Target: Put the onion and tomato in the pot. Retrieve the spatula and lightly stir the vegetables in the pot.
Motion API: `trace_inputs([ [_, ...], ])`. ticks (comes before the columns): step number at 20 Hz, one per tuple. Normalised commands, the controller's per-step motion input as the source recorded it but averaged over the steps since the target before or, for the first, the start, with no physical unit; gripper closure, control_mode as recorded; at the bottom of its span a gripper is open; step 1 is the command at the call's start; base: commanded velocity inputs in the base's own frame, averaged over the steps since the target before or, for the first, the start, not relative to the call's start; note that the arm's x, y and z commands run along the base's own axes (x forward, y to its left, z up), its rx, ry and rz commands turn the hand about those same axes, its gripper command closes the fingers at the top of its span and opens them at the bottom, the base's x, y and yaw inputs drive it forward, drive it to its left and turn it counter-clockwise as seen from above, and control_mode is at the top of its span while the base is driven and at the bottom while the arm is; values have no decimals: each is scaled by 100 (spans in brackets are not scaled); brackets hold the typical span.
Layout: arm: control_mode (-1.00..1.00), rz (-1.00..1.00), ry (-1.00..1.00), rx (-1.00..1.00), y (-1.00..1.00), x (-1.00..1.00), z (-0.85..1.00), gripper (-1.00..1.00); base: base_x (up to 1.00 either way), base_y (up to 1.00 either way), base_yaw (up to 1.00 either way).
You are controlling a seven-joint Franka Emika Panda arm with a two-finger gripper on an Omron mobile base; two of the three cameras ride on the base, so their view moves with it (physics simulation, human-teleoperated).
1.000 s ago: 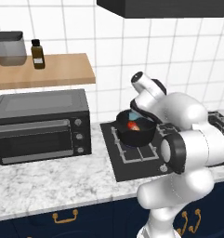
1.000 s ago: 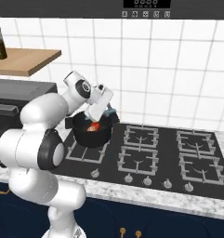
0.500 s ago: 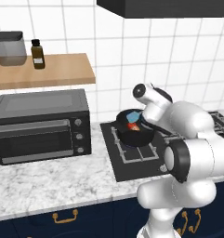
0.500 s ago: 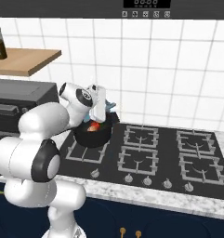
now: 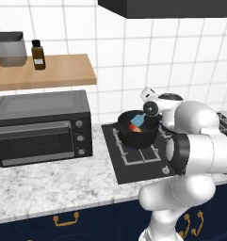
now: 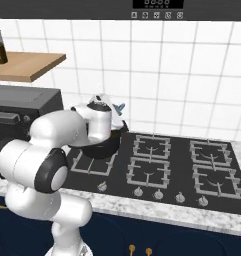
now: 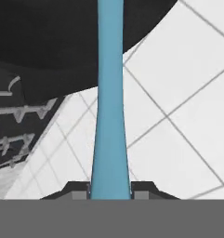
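- Right now the claw is clenched on the spatula, a slim light blue handle.
- Just ahead of it, the black pot holds something red.

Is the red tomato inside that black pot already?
Yes. The tomato sits inside the pot, beside the blue spatula dipping in.
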Motion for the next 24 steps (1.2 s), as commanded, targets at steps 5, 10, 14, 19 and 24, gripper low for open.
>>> trace_inputs([
  [5,-100,34,-10,-24,8,13,0,100,0,0,0],
  [10,-100,6,0,-14,14,0,0,100,0,0,0],
  [14,-100,0,-2,-11,45,0,0,100,0,0,0],
  [19,-100,0,-6,-12,62,1,0,100,0,0,0],
  [24,-100,4,-7,-17,25,0,6,100,0,0,0],
])
